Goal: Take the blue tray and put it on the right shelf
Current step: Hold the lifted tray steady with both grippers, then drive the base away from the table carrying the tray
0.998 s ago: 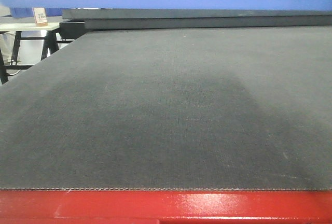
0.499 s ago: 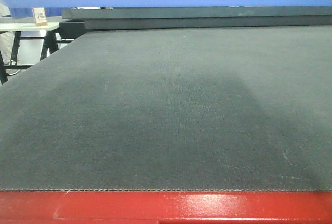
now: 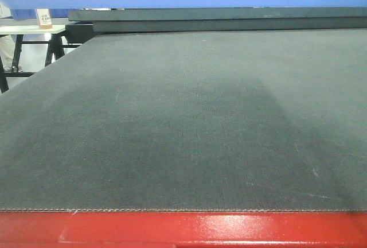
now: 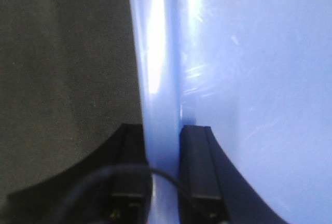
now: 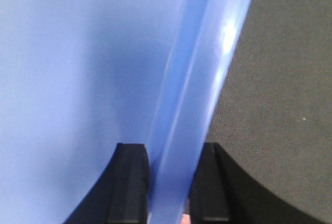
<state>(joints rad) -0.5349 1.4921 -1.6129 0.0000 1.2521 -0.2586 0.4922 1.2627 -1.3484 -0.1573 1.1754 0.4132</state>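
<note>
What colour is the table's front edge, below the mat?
Glossy red front edge, clearest in the exterior front-facing view, just below the dark grey woven mat.

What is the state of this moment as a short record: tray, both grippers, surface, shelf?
blue tray: glossy light blue, appears raised above the mat, spans the top of the front view
left gripper: shut on the tray's rim, one finger on each side
right gripper: shut on the rim at the other side, likewise
surface: dark mat on a red frame
right shelf: not in view
stage: tray grasped by both arms, not yet placed
</note>
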